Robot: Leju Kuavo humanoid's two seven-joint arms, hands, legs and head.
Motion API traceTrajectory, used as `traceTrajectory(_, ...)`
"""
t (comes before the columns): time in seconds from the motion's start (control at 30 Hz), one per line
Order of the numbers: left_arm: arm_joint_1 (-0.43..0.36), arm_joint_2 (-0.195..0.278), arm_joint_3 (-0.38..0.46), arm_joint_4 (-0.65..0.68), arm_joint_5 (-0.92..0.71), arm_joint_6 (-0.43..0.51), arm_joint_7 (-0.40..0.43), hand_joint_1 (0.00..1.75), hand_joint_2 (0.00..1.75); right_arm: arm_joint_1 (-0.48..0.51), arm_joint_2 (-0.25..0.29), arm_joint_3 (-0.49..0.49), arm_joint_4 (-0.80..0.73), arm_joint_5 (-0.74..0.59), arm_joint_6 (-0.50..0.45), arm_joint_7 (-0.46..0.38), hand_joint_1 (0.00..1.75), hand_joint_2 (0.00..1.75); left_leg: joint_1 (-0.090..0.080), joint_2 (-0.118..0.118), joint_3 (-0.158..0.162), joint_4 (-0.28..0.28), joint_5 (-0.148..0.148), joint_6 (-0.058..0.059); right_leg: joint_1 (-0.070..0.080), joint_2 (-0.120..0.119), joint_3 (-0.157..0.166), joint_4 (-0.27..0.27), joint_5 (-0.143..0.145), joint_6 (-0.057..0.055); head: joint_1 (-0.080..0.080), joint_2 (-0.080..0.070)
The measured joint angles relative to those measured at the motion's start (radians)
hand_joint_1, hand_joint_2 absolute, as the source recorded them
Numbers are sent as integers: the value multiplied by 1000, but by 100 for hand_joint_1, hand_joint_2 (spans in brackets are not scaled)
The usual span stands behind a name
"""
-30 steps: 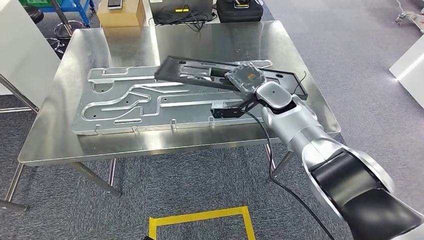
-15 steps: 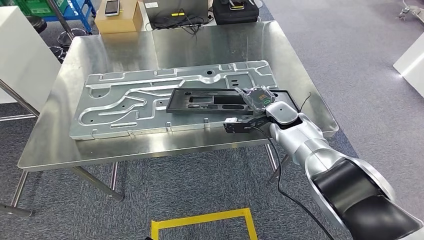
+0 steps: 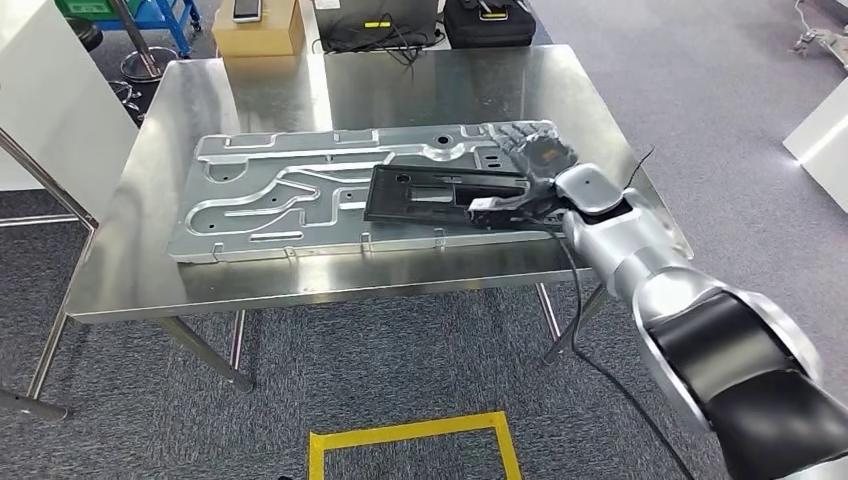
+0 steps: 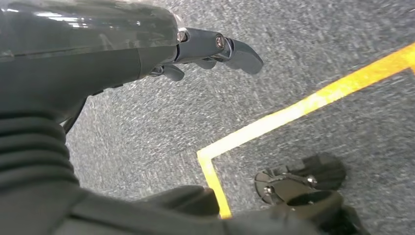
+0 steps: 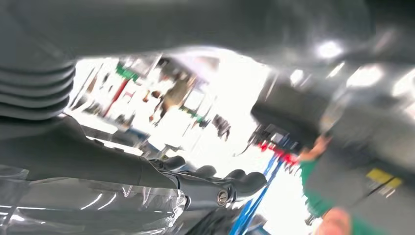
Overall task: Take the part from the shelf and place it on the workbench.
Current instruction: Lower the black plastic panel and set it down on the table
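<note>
Steel desk (image 3: 300, 285) mid-frame, black part (image 3: 440, 195) lying long-axis left to right on the metal panel (image 3: 280, 190). Right hand (image 3: 535, 160) at its right end (grip unclear); left hand (image 4: 215, 46) hanging released, far off.

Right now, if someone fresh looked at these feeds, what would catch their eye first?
The silver right arm reaching in from the right, its right hand at the near-right end of the black part. That part lies flat on a big stamped metal panel covering much of the steel workbench. Yellow floor tape marks a box below.
</note>
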Motion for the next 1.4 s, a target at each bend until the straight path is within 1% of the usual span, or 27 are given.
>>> traceTrajectory(0.03,3,0,3,0,2,-1,0,0,0,-22,-10,-2,-6,6,-1,-2,0,0,-3,0,-9,0,7,2,1,0,-16,59,-30,0,0,0)
traceTrajectory(0.07,6,0,6,0,5,-1,1,0,0,-42,-21,-5,-13,10,-2,-6,0,0,-5,0,-18,0,14,3,1,1,-18,91,-42,0,0,0)
traceTrajectory(0.1,9,0,8,0,9,0,0,0,0,-61,-31,-9,-24,13,-4,-14,0,0,-7,0,-27,1,21,3,1,1,0,83,-34,-2,0,0)
traceTrajectory(0.2,14,0,14,0,18,3,-1,0,0,-114,-58,-27,-65,15,-4,-44,0,0,-9,-1,-50,2,43,0,2,1,120,-84,30,-11,0,0)
traceTrajectory(0.23,15,0,15,0,20,3,-2,0,0,-124,-62,-31,-73,14,-4,-49,0,0,-9,-1,-54,2,46,-1,3,2,146,-122,41,-13,0,0)
traceTrajectory(0.3,15,0,16,0,21,3,-2,0,0,-129,-64,-33,-78,14,-4,-51,0,0,-9,-1,-56,2,48,-2,3,2,161,-144,44,-15,0,0)
traceTrajectory(0.37,19,1,24,0,29,7,-5,0,0,-145,-101,-60,-144,5,-14,-69,0,0,-7,-3,-62,-2,60,-16,9,-2,169,-180,56,-20,0,0)
traceTrajectory(0.4,22,1,30,0,36,10,-8,0,0,-148,-138,-80,-203,-6,-16,-80,0,0,-6,-5,-71,7,48,-25,12,-7,168,-200,70,-27,0,0)
traceTrajectory(0.43,26,1,38,0,42,13,-11,0,0,-145,-184,-104,-273,-21,-16,-92,0,0,-5,-7,-83,34,20,-34,14,-12,162,-217,86,-34,0,0)
traceTrajectory(0.5,32,1,49,0,49,18,-16,0,0,-98,-266,-138,-384,-52,-10,-96,0,0,-2,-6,-112,151,-81,-41,14,-23,139,-223,114,-43,0,0)
traceTrajectory(0.53,34,0,53,0,51,19,-17,0,0,-59,-304,-157,-430,-63,-14,-90,0,0,0,-5,-122,221,-117,-43,16,-26,128,-223,123,-42,0,0)
traceTrajectory(0.57,37,0,56,0,53,20,-19,0,0,-15,-340,-177,-476,-72,-21,-81,0,0,2,-3,-123,274,-133,-44,17,-29,117,-222,132,-41,0,0)
traceTrajectory(0.6,39,0,58,0,55,21,-20,0,0,38,-375,-201,-523,-78,-33,-68,0,0,3,-2,-108,296,-127,-45,17,-32,105,-222,141,-39,0,0)
traceTrajectory(0.63,40,0,60,0,56,22,-20,0,0,97,-408,-229,-567,-82,-51,-53,0,0,5,-1,-77,281,-108,-45,16,-33,93,-221,150,-35,0,0)
traceTrajectory(0.7,42,0,63,0,60,24,-20,0,0,230,-468,-303,-656,-84,-103,-28,0,0,8,0,32,154,-87,-45,17,-35,75,-219,164,-26,0,0)
traceTrajectory(0.77,44,-1,66,0,62,27,-20,0,0,385,-514,-408,-743,-78,-168,-16,0,0,8,-4,119,29,-105,-37,18,-40,68,-217,176,-14,0,0)
traceTrajectory(0.83,48,-2,72,0,62,30,-18,0,0,537,-528,-526,-821,-66,-227,-25,0,0,3,-9,136,-11,-114,-23,18,-45,70,-222,190,-1,0,0)
traceTrajectory(0.9,49,-3,79,0,62,33,-15,0,0,671,-518,-641,-882,-57,-268,-44,0,0,2,-9,130,-21,-95,-6,12,-35,64,-218,179,11,0,0)
traceTrajectory(0.93,49,-3,81,0,61,35,-13,0,0,728,-509,-695,-905,-58,-284,-54,0,0,2,-8,122,-27,-82,2,9,-26,53,-196,149,15,1,0)
traceTrajectory(1.03,47,-4,83,0,55,40,-10,0,0,873,-454,-849,-953,-106,-339,-91,0,0,-4,-6,83,-30,-48,14,6,-6,-2,-24,13,20,0,0)
traceTrajectory(1.07,48,-4,83,0,53,41,-9,0,0,916,-428,-893,-963,-138,-354,-112,0,0,-6,-6,69,-29,-39,15,6,-4,-11,30,-5,21,1,0)
traceTrajectory(1.1,49,-4,83,0,51,41,-9,0,0,955,-401,-932,-971,-177,-363,-135,0,0,-7,-7,55,-27,-30,14,5,-3,-6,57,-1,22,0,0)
traceTrajectory(1.13,49,-4,83,0,48,43,-8,0,0,989,-373,-968,-977,-224,-367,-160,0,0,-7,-7,41,-24,-22,11,3,-3,16,47,22,23,0,0)
traceTrajectory(1.2,49,-4,83,0,43,45,-8,0,0,1045,-318,-1038,-985,-331,-365,-212,0,0,-7,-7,13,-15,-7,3,-1,-4,105,-66,62,24,0,0)
traceTrajectory(1.27,49,-4,83,0,39,49,-8,0,0,1092,-263,-1104,-987,-451,-340,-273,0,0,-8,-6,-3,-7,4,-9,3,-2,185,-192,56,17,0,0)
traceTrajectory(1.33,49,-4,83,0,32,52,-7,0,0,1122,-198,-1172,-964,-610,-249,-350,0,0,-8,-5,-7,-7,18,-21,12,2,205,-232,47,3,0,0)
traceTrajectory(1.4,49,-5,83,0,21,52,-4,0,0,1129,-133,-1245,-895,-784,-105,-413,0,0,-5,-4,-15,0,13,-30,14,2,195,-234,62,-14,-1,0)
